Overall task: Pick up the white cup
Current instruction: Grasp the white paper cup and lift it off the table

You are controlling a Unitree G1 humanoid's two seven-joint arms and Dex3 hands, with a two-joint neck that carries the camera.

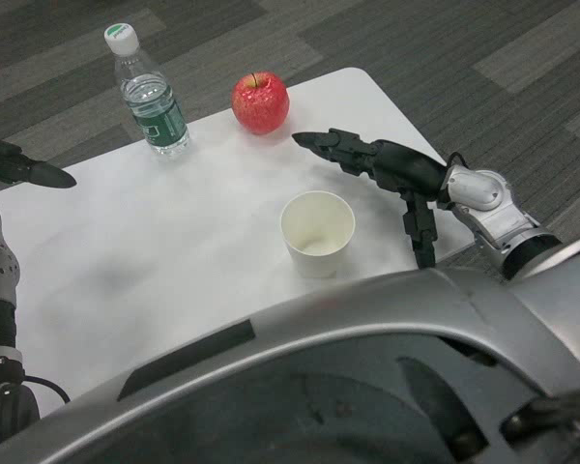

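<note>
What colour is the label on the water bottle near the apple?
Green, with small white print, wrapped around the clear water bottle; its cap is white and green. The head view shows it best.

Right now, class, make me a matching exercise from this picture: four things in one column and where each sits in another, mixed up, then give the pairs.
Things:
1. bottle
2. apple
3. cup
4. right hand

Places:
A. table's near middle, upright, empty
B. far left of the table, standing
C. open, beside the cup
D. far edge, right of the bottle

Pairs: 1-B, 2-D, 3-A, 4-C

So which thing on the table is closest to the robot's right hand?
The white cup, just beside the right hand; the apple and water bottle stand farther back.
</note>
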